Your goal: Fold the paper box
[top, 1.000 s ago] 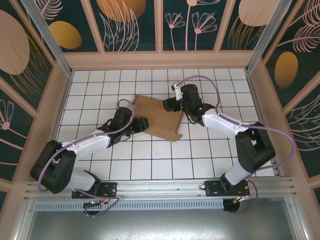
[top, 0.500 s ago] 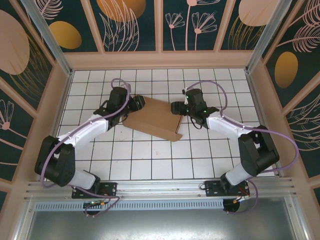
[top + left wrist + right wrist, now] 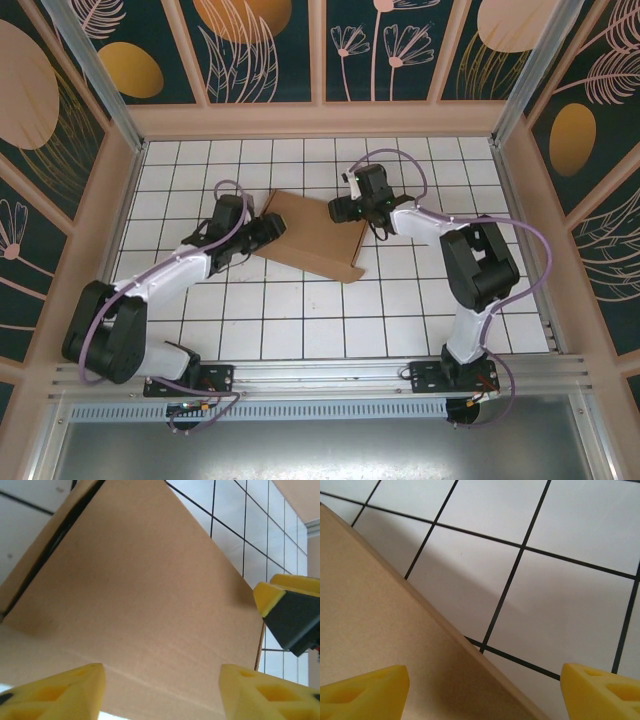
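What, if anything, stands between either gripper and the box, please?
Nothing visible does. The left gripper is open at the left edge of the box, with bare cardboard right ahead of its fingers. The right gripper, also open, is over the box's far right corner, with cardboard and the table beneath it.
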